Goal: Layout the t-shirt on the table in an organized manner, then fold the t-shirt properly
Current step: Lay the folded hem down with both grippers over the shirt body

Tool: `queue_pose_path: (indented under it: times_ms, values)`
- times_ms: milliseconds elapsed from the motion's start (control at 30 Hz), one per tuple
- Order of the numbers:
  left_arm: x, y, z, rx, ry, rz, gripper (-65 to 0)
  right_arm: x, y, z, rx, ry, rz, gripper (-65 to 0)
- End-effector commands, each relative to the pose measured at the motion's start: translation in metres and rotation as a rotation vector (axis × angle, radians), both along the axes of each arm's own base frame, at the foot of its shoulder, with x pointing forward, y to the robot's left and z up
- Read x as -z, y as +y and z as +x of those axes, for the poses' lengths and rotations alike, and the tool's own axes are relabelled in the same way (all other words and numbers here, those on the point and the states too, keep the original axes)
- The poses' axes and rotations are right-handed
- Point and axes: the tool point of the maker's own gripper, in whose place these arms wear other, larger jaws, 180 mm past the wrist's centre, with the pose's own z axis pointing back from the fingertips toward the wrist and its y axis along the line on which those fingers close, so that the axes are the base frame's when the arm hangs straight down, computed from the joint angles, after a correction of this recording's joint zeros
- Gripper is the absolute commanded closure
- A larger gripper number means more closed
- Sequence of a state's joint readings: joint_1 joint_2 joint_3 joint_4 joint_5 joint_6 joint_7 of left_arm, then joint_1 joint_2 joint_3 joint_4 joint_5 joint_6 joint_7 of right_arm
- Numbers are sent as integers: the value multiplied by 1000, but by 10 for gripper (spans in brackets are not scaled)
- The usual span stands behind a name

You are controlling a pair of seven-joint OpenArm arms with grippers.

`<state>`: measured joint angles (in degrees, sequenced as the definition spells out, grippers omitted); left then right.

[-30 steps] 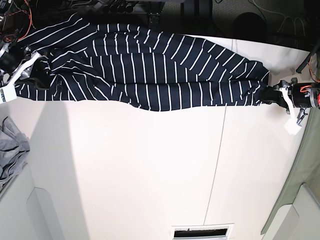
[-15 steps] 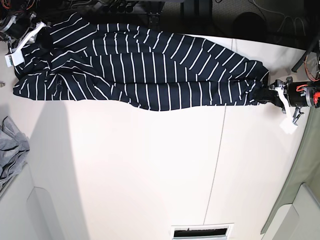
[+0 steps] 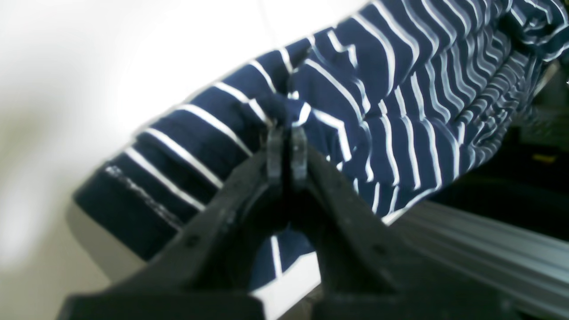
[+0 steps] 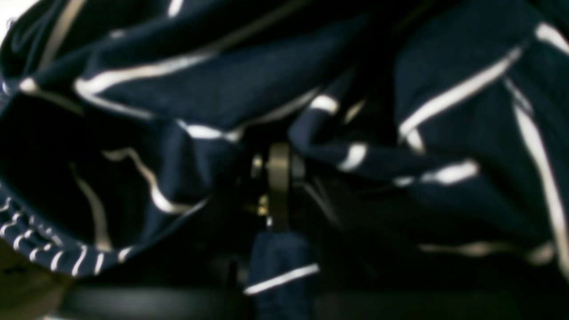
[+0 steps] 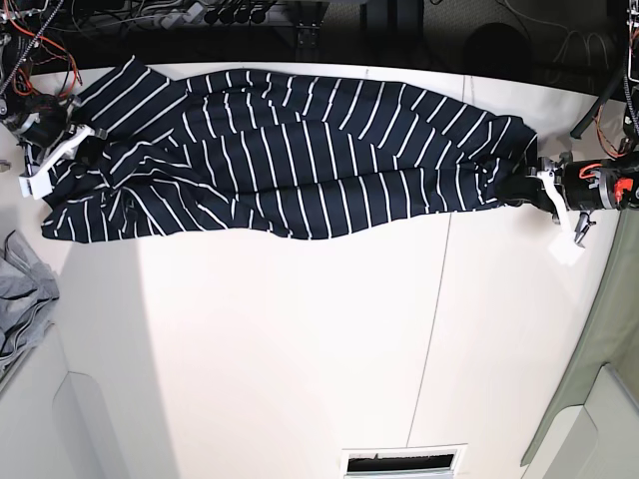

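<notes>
Both sets of fingers (image 3: pixel 286 146) (image 4: pixel 279 178) pinch opposite ends of the t-shirt (image 5: pixel 300 150).

The counter (image 5: pixel 300 349) lies bare below the t-shirt (image 5: pixel 300 150), which spans its far edge. A grey cloth (image 5: pixel 22 299) occupies the left margin; cables (image 5: pixel 40 40) crowd the far-left corner.
</notes>
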<state>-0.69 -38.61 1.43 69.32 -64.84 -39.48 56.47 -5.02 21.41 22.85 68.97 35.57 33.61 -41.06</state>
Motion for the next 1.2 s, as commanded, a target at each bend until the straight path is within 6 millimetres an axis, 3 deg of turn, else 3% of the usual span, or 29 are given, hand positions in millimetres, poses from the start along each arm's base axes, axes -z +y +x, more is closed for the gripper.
queue_pose_path:
  times_ms: [0,233,433,667,933,967,1067,1167]
  values:
    - [-17,7,17,-6,-67,6,0,0,-6,6,-13,6,-34,0]
    - [-29,9,35,-5,-114,18,0,-21,-4,42,-24,-66,-39,0]
    - [-32,10,36,-6,-118,16,0,-60,-10,43,-56,-118,-29,0]
    - [-31,10,36,-4,-114,17,0,-88,-26,40,-31,-182,-57,0]
    - [-31,10,35,-4,-112,16,0,-111,-13,73,-10,-303,-8,0]
    - [-31,10,35,-4,-112,16,0,-114,-9,79,-10,-320,2,-30]
    - [-30,9,35,-4,-112,14,0,-119,9,94,-51,-341,10,-234]
    - [-30,9,35,-3,-111,15,0,-113,35,102,-157,-321,-26,-312]
